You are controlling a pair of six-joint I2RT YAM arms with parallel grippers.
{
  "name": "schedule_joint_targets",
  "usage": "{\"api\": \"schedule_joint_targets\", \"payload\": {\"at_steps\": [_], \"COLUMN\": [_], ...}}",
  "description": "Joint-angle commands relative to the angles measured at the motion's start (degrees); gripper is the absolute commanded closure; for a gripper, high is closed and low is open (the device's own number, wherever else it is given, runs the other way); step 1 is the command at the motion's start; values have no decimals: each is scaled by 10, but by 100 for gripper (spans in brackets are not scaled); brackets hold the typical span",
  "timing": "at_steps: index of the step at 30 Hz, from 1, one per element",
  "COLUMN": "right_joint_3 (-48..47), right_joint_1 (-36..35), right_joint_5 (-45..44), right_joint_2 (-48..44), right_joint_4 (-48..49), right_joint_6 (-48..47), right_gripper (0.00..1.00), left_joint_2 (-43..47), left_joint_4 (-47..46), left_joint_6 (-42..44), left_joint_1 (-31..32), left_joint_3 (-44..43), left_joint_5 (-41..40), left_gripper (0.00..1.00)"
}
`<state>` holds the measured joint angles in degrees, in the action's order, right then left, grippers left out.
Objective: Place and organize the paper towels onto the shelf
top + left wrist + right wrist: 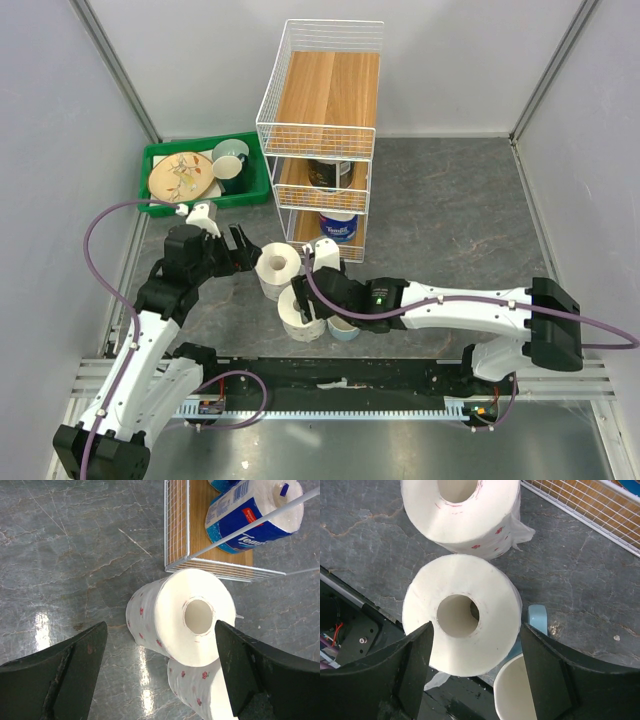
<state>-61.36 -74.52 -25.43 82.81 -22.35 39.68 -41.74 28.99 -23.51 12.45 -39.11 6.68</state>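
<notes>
Jaws spread on both arms: left gripper (pixel 160 625) flanks one patterned roll (pixel 170 595), right gripper (pixel 476 625) the other, both probably light, soft and crushable, best squeezed gently across the sides.

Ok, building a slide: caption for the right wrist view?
Open right claw straddles an upright paper towel roll beside a pale blue cup.

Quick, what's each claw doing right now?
Left gripper: open, jaws just left of a flowered roll, nothing held.
Right gripper: open, jaws over another flowered roll, nothing held.
</notes>
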Motion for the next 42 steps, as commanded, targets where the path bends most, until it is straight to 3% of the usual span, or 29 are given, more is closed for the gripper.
{"api": "schedule_joint_targets", "payload": {"at_steps": [1,17,35,42], "right_joint_3": [-33,-40,-47,-51], "right_joint_1": [-2,-2,-2,-2], "right_joint_5": [-15,-30,-24,-23], "right_joint_2": [16,44,67,77], "right_joint_4": [-5,-31,-32,-32], "right_joint_6": [7,9,7,8], "right_gripper": [23,23,44,44], "left_joint_2": [1,-26,-19,-24], "left_joint_4": [-21,-21,-22,-23], "left_joint_6": [-9,-18,-13,-11], "left_joint_1": [-2,-2,-2,-2], "left_joint_3": [-5,-1,5,7], "left_joint_5": [15,32,45,52], "left_gripper": [5,5,5,5]}}
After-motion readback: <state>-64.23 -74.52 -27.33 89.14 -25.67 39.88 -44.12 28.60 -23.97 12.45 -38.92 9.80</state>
